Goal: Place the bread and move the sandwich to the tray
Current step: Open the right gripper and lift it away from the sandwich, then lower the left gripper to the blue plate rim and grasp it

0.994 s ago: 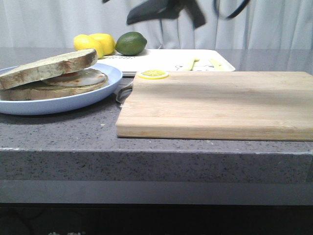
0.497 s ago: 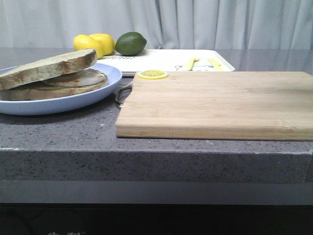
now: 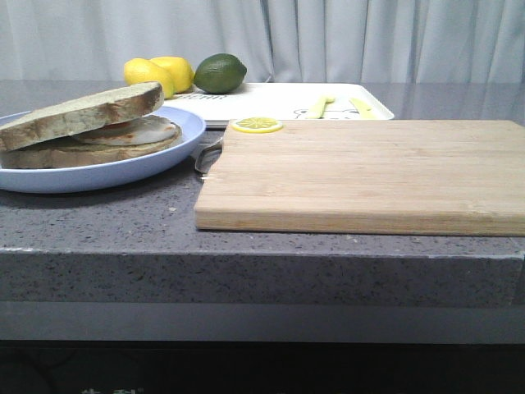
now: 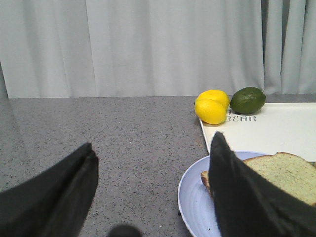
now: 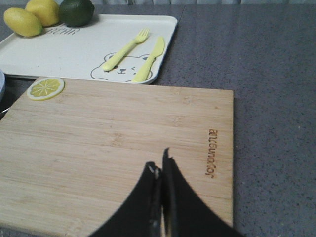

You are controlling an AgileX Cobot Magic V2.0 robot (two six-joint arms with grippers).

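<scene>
The sandwich (image 3: pixel 123 135) lies on the round light blue plate (image 3: pixel 164 168) at the left of the counter. The bread (image 3: pixel 82 113) rests tilted on top of the fried egg (image 3: pixel 135 130), above a lower slice. The white tray (image 3: pixel 279 98) stands behind the cutting board. In the left wrist view my left gripper (image 4: pixel 153 140) is open and empty over bare counter, with the plate (image 4: pixel 195 197) and bread (image 4: pixel 286 173) beside one finger. In the right wrist view my right gripper (image 5: pixel 161 160) is shut and empty above the cutting board (image 5: pixel 98 138). Neither gripper shows in the front view.
A wooden cutting board (image 3: pixel 369 172) fills the centre and right, with a lemon slice (image 3: pixel 256 125) on its far left corner. Two lemons (image 3: pixel 157 74) and a lime (image 3: pixel 220 72) sit at the tray's left end. A yellow fork (image 5: pixel 126 49) and knife (image 5: pixel 149 59) lie on the tray (image 5: pixel 74 49).
A dark arm that showed at the top of the front view one second ago has left that view. The sandwich, plate and board have not moved.
</scene>
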